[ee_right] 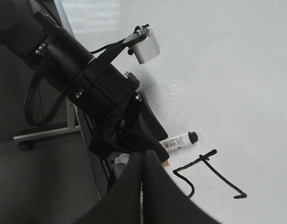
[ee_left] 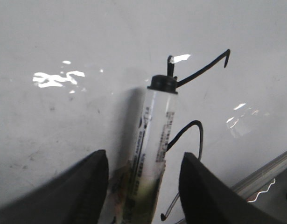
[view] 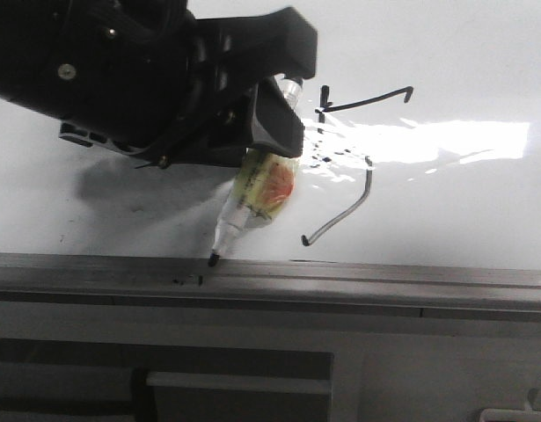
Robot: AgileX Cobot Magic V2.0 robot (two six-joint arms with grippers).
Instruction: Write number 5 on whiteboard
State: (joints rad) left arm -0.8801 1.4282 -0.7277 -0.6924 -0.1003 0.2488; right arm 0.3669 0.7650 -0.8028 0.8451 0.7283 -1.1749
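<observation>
The number 5 (view: 367,98) is drawn in thin black strokes on the whiteboard (view: 446,202), with a hooked top bar and a curved grey tail. It also shows in the left wrist view (ee_left: 204,69) and the right wrist view (ee_right: 213,170). A white-bodied, black-tipped marker (view: 252,198) lies on the board left of the 5, its tip at the metal edge strip (view: 384,281). My left gripper (view: 288,88) hovers over the marker (ee_left: 155,135) with its jaws open, a gap on each side. My right gripper (ee_right: 144,156) is shut and empty, off the board's edge.
A bright glare patch (view: 464,141) lies on the board right of the 5. Small ink specks (view: 186,281) mark the edge strip. Below the strip is a grey frame (view: 235,378). Beside the board are grey floor and a stand's wheeled foot (ee_right: 25,145).
</observation>
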